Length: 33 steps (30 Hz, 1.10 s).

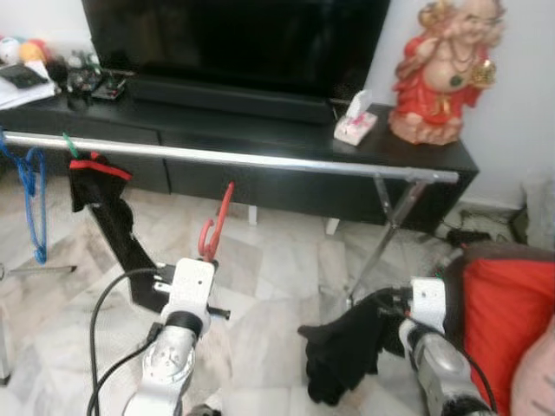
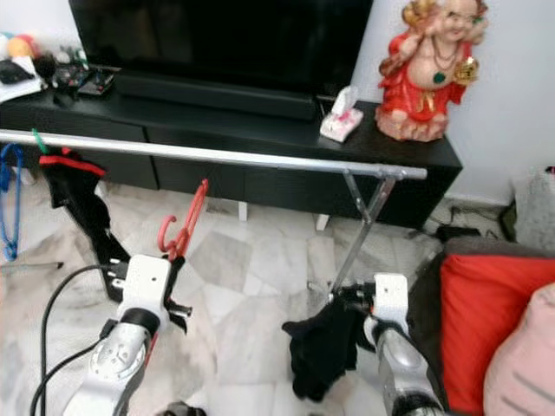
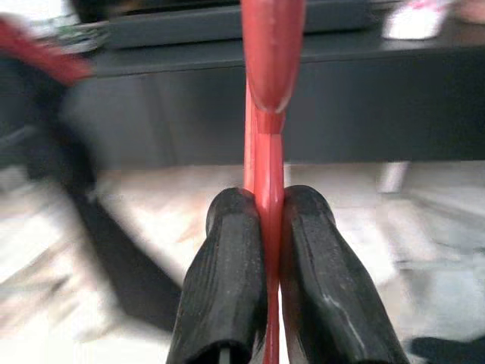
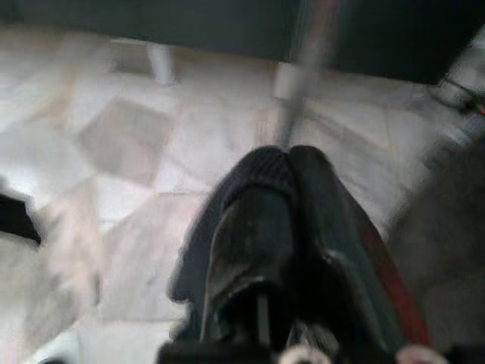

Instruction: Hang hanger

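A red plastic hanger [image 1: 217, 224] stands upright in front of me, its hook [image 2: 166, 232] above my left gripper's fingers. My left gripper [image 3: 267, 209] is shut on the hanger's thin bar, below the silver clothes rail [image 1: 260, 159]. Both black fingers [image 3: 227, 265] press flat against the red plastic. My right gripper [image 4: 288, 163] is shut on a black garment [image 1: 347, 347], which droops in a bunch towards the marble floor, low on my right and near the rail's crossed legs [image 1: 390, 227].
A black garment with red trim [image 1: 100, 186] and a blue hanger [image 1: 35, 199] hang at the rail's left end. Behind stand a black TV cabinet [image 1: 260, 130], a red statue [image 1: 442, 69] and a tissue box [image 1: 355, 121]. A red cushion [image 1: 507, 321] lies right.
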### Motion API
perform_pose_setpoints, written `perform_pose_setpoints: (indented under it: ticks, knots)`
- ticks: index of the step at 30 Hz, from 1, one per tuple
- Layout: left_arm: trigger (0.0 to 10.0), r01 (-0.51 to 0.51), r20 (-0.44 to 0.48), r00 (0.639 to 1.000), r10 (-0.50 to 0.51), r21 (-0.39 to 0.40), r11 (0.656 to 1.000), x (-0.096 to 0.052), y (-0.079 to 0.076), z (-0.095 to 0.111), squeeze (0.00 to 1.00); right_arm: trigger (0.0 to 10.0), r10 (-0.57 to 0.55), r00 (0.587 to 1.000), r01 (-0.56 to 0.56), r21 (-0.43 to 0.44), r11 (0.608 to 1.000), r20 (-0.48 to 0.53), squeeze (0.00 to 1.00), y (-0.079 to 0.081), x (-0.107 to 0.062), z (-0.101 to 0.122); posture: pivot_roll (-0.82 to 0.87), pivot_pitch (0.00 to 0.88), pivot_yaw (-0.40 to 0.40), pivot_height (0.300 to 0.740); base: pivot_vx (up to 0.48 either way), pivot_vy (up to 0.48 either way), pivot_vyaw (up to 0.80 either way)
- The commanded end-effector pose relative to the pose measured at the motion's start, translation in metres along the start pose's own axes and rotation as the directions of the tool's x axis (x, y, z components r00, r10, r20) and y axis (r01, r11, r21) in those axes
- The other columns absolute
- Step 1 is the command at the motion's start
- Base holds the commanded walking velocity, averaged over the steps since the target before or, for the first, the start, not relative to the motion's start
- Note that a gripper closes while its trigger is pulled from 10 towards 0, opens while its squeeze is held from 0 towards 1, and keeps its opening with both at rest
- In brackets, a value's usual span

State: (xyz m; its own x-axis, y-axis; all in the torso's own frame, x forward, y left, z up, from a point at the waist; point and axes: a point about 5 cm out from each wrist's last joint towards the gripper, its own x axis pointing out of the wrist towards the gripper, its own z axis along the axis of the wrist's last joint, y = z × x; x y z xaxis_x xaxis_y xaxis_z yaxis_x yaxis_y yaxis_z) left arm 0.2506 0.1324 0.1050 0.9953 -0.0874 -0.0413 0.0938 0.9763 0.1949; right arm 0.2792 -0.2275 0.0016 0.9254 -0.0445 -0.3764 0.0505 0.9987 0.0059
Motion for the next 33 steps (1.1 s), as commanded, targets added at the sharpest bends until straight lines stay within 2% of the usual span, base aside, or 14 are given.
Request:
perform_pose_setpoints:
  ticks: [1, 12, 33]
  knots:
    - [10.0, 0.004, -0.015, 1.0, -0.004, 0.01, 1.0, -0.002, -0.001, -0.003, 0.0, 10.0, 0.014, 0.999, -0.013, -0.007, 1.0, 0.044, 0.0, 0.004, 0.003, 0.009, 0.06, 0.0, -0.072, 0.716, -0.322, 0.0, 0.0]
    - [10.0, 0.002, -0.012, 1.0, -0.002, 0.012, 1.0, -0.001, -0.001, -0.001, 0.0, 10.0, 0.019, 0.999, -0.019, -0.008, 1.0, 0.049, 0.0, 0.005, 0.004, 0.011, 0.06, 0.0, -0.075, 0.716, -0.322, 0.0, 0.0]
    - [10.0, -0.005, -0.022, 1.0, 0.005, -0.015, 1.0, 0.002, 0.001, 0.001, 0.0, 10.0, 0.018, 0.997, -0.017, -0.022, 1.0, 0.077, 0.0, 0.006, 0.008, 0.021, 0.06, 0.0, -0.076, 0.716, 0.0, 0.023, 0.0]
